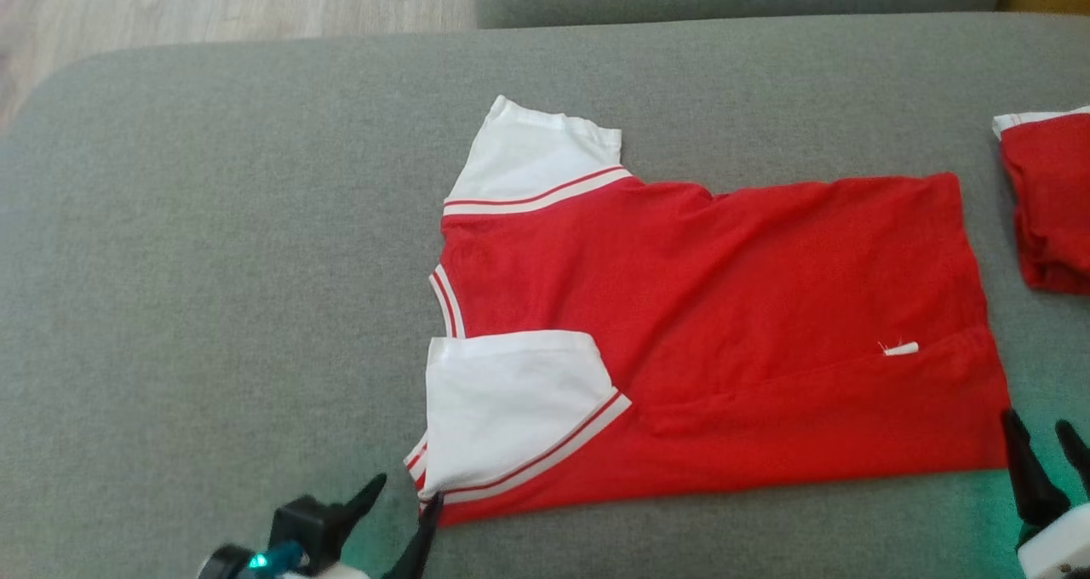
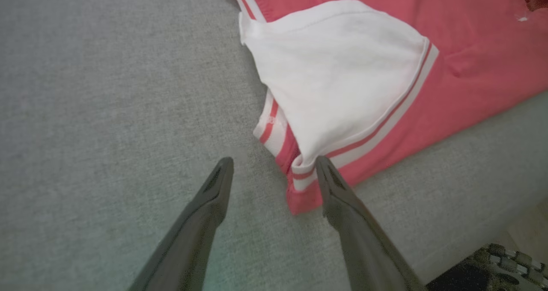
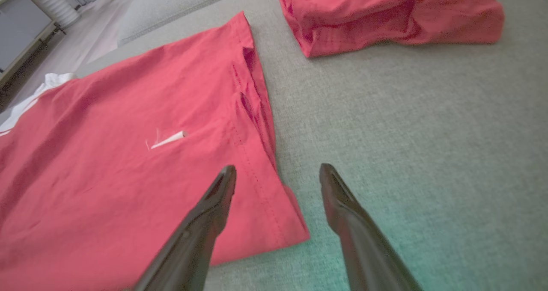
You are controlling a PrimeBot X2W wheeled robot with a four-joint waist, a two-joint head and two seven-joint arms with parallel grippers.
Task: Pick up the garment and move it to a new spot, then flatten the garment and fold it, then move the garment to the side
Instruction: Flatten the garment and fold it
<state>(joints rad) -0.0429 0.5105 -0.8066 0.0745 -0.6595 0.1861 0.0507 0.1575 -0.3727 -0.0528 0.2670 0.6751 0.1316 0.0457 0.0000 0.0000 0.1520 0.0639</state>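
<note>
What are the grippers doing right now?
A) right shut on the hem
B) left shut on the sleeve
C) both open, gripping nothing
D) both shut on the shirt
C: the left gripper stands open at the shirt sleeve corner, the right gripper open by its hem corner.

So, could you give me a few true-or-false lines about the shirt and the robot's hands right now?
1. The shirt lies spread on the grey cushion. True.
2. The left hand is clamped on the shirt. False: it is open, holding nothing.
3. A second red garment lies to the shirt's right. True.
4. The right hand is shut. False: it is open beside the shirt.
5. The sleeves are blue. False: they are white.
</note>
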